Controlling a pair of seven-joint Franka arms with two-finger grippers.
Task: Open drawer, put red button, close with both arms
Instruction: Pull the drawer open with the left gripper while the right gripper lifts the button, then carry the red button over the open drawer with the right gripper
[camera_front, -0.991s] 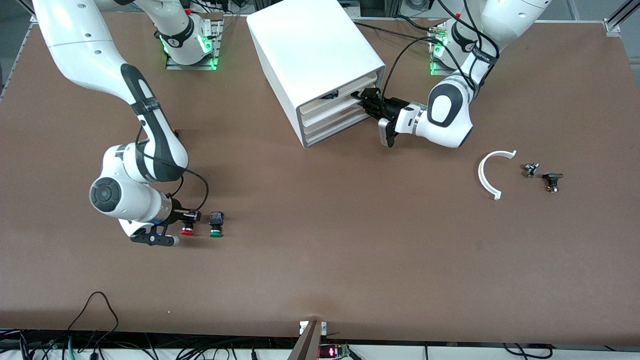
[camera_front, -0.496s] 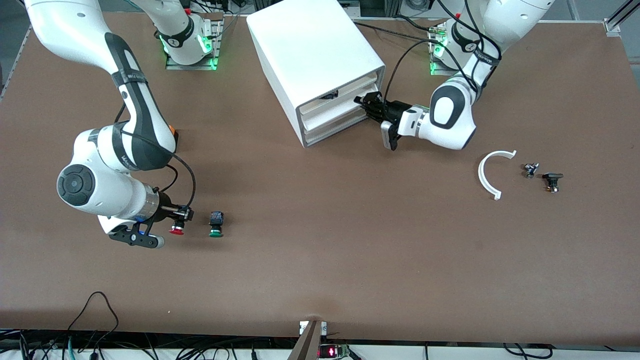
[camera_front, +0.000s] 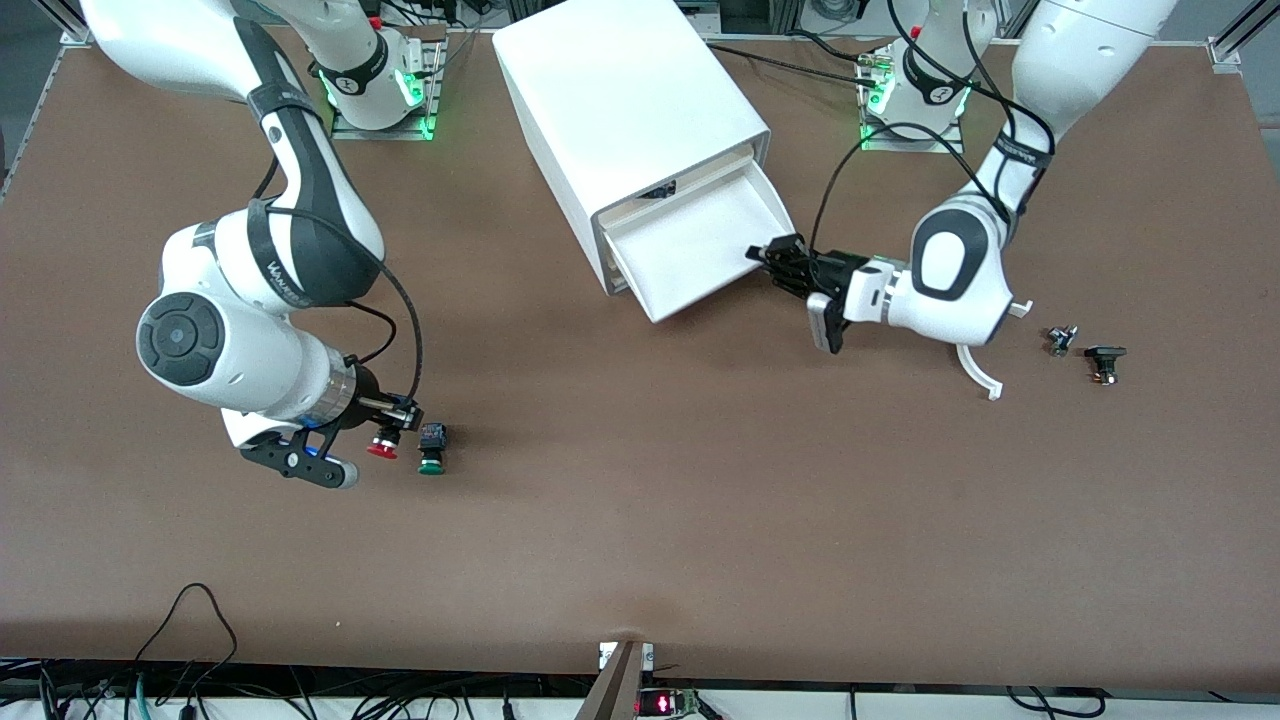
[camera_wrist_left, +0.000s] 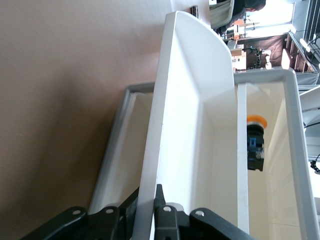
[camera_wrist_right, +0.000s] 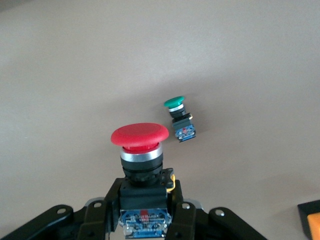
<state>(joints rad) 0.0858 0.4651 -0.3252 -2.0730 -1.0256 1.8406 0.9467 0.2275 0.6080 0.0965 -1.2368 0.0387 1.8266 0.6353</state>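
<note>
Right gripper (camera_front: 392, 425) is clenching the red button (camera_front: 381, 447), cap pointing toward the table's front edge; left gripper (camera_front: 768, 255) is grasping the open drawer's (camera_front: 700, 245) front.

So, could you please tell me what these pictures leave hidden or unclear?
- Left gripper: its contact on the drawer is cut off by the left wrist view's edge.
- Two small parts toward the left arm's end: too small in the front view to identify.
- Lower drawers: hidden under the open one.

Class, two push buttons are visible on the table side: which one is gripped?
The red button, clamped in the right gripper; the green button lies free on the table.
</note>
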